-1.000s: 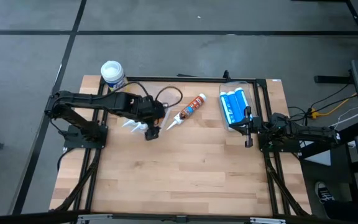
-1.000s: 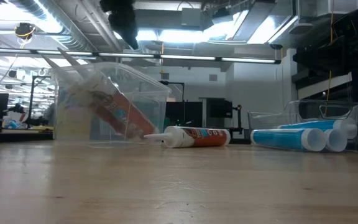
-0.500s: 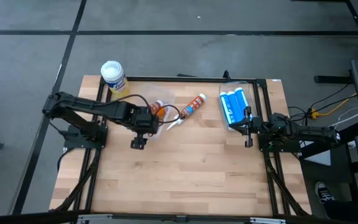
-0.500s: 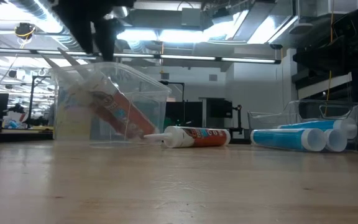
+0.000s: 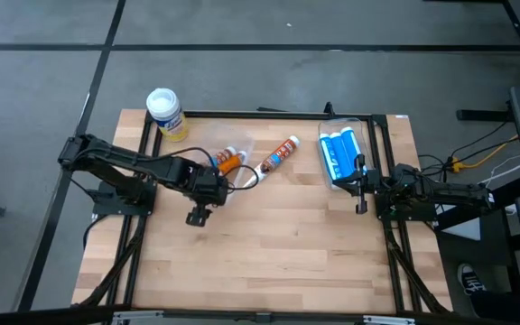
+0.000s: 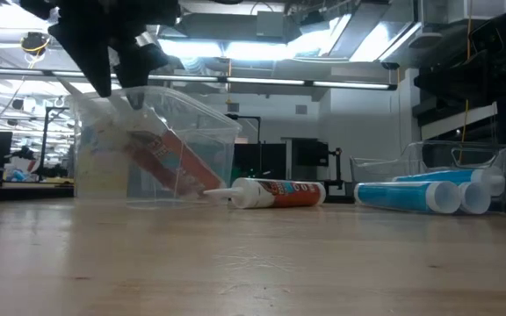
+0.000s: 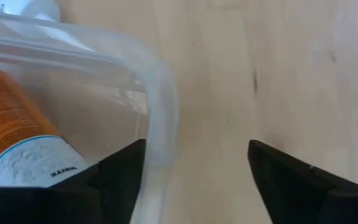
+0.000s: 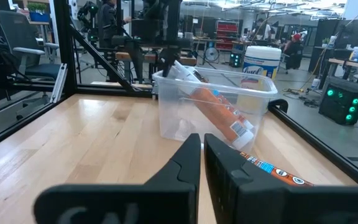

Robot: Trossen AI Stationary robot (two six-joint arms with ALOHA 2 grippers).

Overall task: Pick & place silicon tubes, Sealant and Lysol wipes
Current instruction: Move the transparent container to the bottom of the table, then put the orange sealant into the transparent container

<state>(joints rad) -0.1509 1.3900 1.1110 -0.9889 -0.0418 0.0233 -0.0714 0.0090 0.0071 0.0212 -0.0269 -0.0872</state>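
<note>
Two orange tubes [image 5: 230, 161] binned, one [image 5: 278, 156] loose; left gripper [image 5: 197, 216] parted, right gripper [image 5: 360, 200] closed.

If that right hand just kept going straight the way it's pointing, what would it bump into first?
Most likely the clear plastic bin holding an orange tube, which stands straight ahead of the shut right hand. Only bare tabletop seems to lie between, though the orange tube on the table lies close beside that line.

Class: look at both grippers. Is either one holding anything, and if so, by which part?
Nothing is held. The left gripper hangs open and empty beside the clear plastic bin; the right gripper is shut on nothing.
</note>
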